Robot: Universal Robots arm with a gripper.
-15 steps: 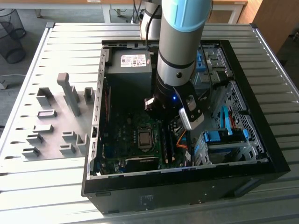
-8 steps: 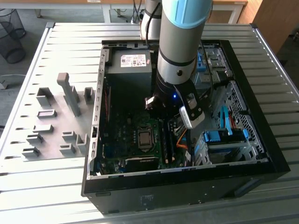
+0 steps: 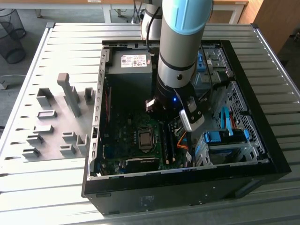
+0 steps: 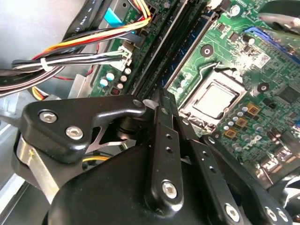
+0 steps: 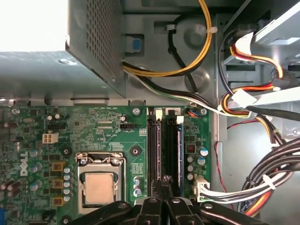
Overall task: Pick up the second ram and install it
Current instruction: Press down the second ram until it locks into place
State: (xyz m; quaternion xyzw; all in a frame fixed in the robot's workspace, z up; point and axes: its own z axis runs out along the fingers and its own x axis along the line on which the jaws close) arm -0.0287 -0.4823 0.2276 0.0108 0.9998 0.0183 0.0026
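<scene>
Hovering: gripper (image 5: 161, 187) over RAM slots (image 5: 166, 145) on motherboard (image 5: 103, 136); jaws together, tips partly hidden.
</scene>
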